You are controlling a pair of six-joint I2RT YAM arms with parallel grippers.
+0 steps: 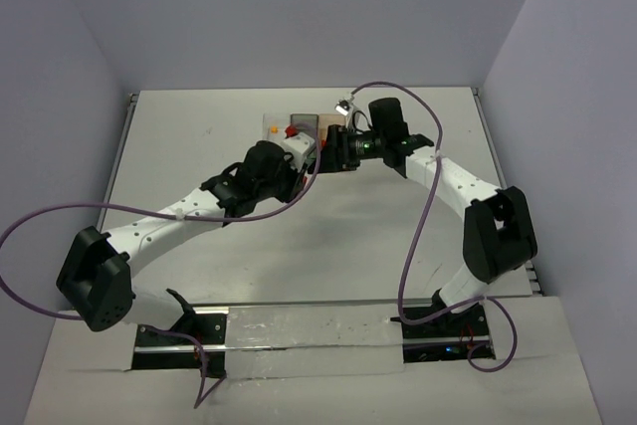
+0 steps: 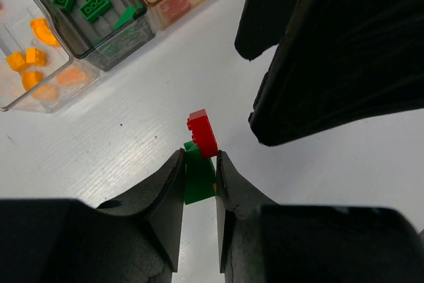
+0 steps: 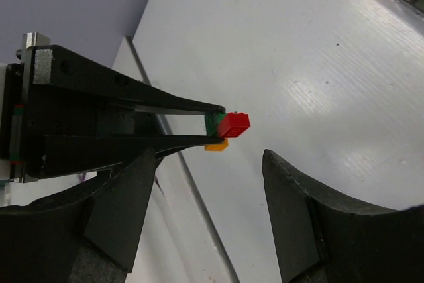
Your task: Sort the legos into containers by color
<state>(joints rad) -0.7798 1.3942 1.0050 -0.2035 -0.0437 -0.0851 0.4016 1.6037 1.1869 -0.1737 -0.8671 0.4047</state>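
Left fingers (image 2: 171, 180) clamp green lego (image 2: 197, 189) — red lego (image 2: 203, 134) attached, orange lego (image 3: 216, 145) mostly hidden, right fingers (image 3: 291, 187) wide, empty.

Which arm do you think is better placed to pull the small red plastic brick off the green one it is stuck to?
Probably the right. The left gripper is shut on the green plastic brick, and the right gripper stands open, facing the protruding small red plastic brick.
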